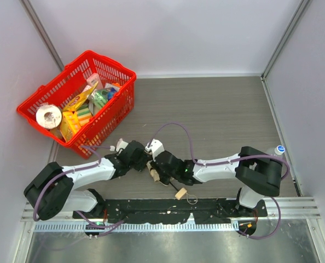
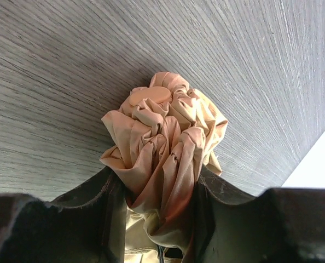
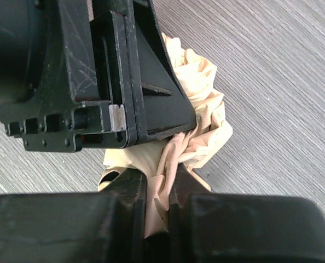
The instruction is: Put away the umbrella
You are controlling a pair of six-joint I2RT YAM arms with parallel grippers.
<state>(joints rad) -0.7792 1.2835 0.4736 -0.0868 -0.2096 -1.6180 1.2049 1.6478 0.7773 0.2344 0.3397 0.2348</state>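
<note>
Umbrella [image 1: 151, 173] seemingly diagonal, handle [image 1: 180, 193] nearward

Overhead wide; both wrists close, sharing umbrella [image 2: 168, 142].

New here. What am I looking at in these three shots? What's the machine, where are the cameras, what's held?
Two robot arms are bolted at the near edge of a table. The overhead picture looks down from behind them; the other two come from a camera on each wrist. A red basket holding packets stands at the far left. Both arms hold one folded beige umbrella: the left claw is closed around its bunched fabric, and the right claw pinches the fabric too.
</note>
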